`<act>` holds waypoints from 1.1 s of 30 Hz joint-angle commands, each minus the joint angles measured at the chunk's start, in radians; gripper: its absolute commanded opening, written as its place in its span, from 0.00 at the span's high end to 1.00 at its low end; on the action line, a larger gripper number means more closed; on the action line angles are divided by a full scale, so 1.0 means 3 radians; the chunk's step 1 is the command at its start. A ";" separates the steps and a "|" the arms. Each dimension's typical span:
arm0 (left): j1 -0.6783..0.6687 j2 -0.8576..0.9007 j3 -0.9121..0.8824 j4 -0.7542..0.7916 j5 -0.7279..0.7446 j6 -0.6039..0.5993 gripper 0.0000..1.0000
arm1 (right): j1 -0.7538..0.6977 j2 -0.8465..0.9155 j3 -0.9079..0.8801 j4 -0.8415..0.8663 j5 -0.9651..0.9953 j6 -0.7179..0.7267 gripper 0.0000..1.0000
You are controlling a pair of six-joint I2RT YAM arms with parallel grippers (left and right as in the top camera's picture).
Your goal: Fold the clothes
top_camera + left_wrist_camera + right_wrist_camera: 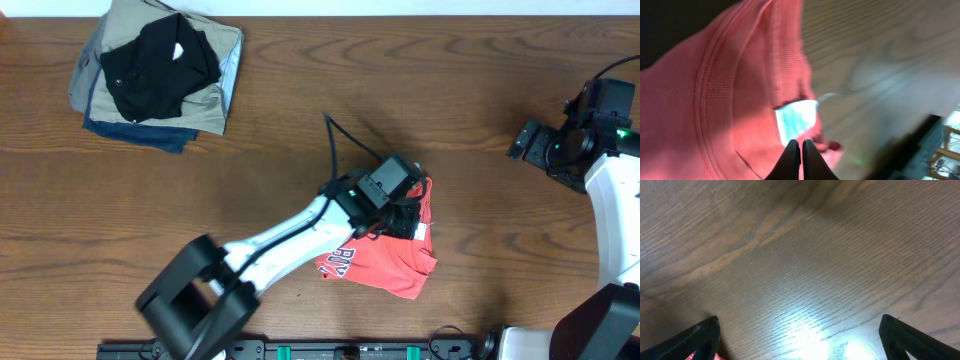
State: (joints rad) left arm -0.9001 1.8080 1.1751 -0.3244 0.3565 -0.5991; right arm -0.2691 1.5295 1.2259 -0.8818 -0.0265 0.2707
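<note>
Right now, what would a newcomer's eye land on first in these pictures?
The coral-red T-shirt, bunched at the front middle of the table, with the left gripper shut and empty above it, near the white neck tag. Next, the pile of folded garments, black on top, in the far left corner, and the right gripper open at the right.

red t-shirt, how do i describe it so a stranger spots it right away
On the wooden table, look near the front edge, just right of centre, where the left arm's closed, empty fingers hover over cloth. There lies the coral-red T-shirt, crumpled, with navy-and-white lettering. The other clothes, a folded stack at the far left corner, are black, khaki and blue.
</note>
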 commanded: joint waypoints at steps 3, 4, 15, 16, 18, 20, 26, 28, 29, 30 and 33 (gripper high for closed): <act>0.0005 0.0425 0.0006 0.0253 0.0387 0.0000 0.93 | -0.0018 -0.0005 0.0027 -0.0003 0.0000 0.0018 0.01; 0.0005 0.0529 0.0006 0.0350 0.0579 -0.0001 0.93 | -0.0018 -0.0005 0.0027 -0.0003 0.0000 0.0018 0.01; 0.0009 0.0609 0.0009 0.0638 0.1235 -0.0005 0.93 | -0.0018 -0.0005 0.0027 -0.0003 0.0000 0.0018 0.01; 0.0009 0.0554 0.0009 0.0629 0.1233 0.0022 0.93 | -0.0018 -0.0005 0.0027 -0.0003 0.0000 0.0018 0.01; 0.0015 0.0374 0.0010 0.0610 0.1231 0.0111 0.93 | -0.0018 -0.0005 0.0027 -0.0003 0.0000 0.0018 0.01; 0.0051 0.0156 0.0010 0.0562 0.1230 0.0239 0.93 | -0.0018 -0.0005 0.0027 -0.0003 0.0000 0.0018 0.01; 0.0458 -0.0418 0.0010 0.0136 0.0891 0.0390 0.84 | -0.0018 -0.0005 0.0027 -0.0003 0.0000 0.0018 0.01; 0.0675 -0.0512 0.0010 -0.0099 0.0670 0.0390 0.84 | -0.0018 -0.0005 0.0027 -0.0003 0.0000 0.0018 0.01; 0.0796 -0.0524 0.0010 -0.0221 0.0584 0.0390 0.84 | -0.0018 -0.0005 0.0027 -0.0003 0.0000 0.0018 0.01; 0.0895 -0.0523 0.0010 -0.0306 0.0543 0.0389 0.84 | -0.0018 -0.0005 0.0027 -0.0003 0.0000 0.0018 0.01; 0.1183 -0.0407 0.0005 -0.0518 0.0495 0.0389 0.84 | -0.0018 -0.0005 0.0027 -0.0003 0.0000 0.0018 0.01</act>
State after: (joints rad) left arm -0.6003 1.6482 1.1767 -0.4503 0.5694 -0.5003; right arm -0.2691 1.5295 1.2259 -0.8814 -0.0265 0.2707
